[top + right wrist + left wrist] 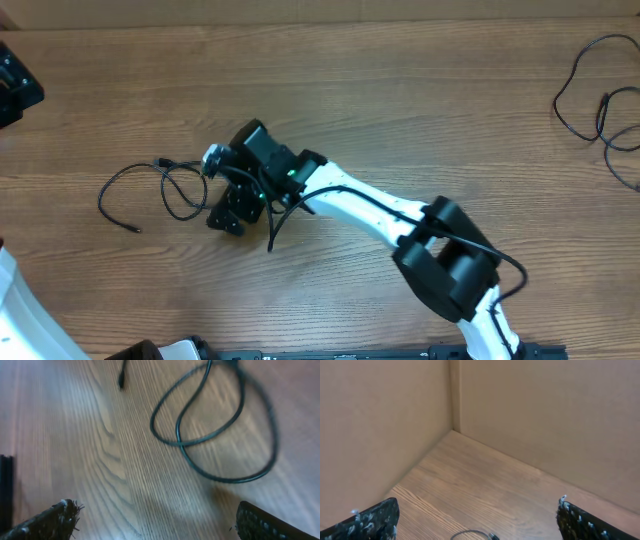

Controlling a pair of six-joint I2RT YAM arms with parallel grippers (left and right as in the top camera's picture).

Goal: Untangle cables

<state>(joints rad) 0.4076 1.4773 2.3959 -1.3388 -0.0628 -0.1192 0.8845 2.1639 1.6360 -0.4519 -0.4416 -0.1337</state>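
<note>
Thin black cable (230, 480) lies in loose, crossing loops on the wooden table (400, 90) just ahead of the right gripper (155, 512), its fingers apart. The left gripper (479, 507) is likewise spread. A second cord (604, 100), possibly looped, rests well apart.

Thin black cable (165, 190) loosely looped, table left; second cable (557, 103) far right.
</note>
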